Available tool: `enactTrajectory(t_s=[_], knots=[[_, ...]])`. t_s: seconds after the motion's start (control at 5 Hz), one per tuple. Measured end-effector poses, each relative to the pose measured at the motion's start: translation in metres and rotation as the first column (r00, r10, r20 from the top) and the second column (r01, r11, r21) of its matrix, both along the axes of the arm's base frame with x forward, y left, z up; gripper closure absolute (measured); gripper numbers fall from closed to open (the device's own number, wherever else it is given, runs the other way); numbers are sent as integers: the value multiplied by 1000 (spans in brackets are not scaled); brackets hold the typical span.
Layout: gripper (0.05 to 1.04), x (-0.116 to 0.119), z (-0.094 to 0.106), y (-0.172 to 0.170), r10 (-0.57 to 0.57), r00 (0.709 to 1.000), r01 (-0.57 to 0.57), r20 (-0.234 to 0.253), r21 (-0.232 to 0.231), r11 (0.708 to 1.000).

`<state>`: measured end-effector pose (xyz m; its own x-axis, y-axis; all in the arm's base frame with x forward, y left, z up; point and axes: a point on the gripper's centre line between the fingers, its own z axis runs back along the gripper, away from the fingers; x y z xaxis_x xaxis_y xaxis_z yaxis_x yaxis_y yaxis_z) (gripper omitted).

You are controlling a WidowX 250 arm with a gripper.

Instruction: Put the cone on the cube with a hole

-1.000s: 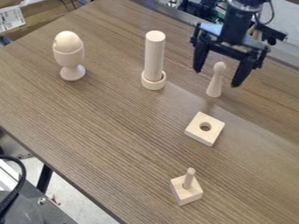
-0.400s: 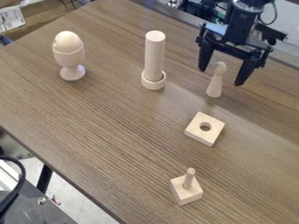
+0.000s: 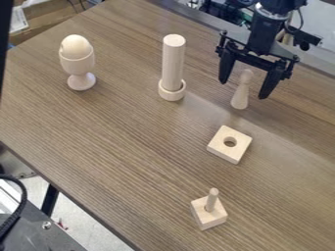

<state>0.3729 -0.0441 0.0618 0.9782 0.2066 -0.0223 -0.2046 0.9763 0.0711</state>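
A tall pale wooden cylinder stands near the round-headed wooden cone, seen between wide-apart fingers of the black gripper. The square wooden block with hole lies nearer the camera. The gripper has shifted slightly toward the cylinder.

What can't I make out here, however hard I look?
All in the camera view:
- Pale wooden egg, lower part: hidden by its wooden cup.
- Tall wooden cylinder, bottom end: hidden by the wooden ring's rim.
- Black robot arm, upper part: cut off by the top edge.
- Dark strip, identity: cut off by the left edge.
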Motion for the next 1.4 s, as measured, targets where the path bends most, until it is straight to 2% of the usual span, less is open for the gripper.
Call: enactTrajectory(t_s=[0.4,0.6,0.8,1.0,1.4], knots=[[685,3,1,3,42,999,-42,20,5,999],[749,2,0,4,61,998,-61,25,6,998],[749,-5,1,6,83,996,-83,20,24,996],[749,-12,17,4,98,994,-100,46,42,994],[749,-42,51,0,141,982,-148,128,48,988]])
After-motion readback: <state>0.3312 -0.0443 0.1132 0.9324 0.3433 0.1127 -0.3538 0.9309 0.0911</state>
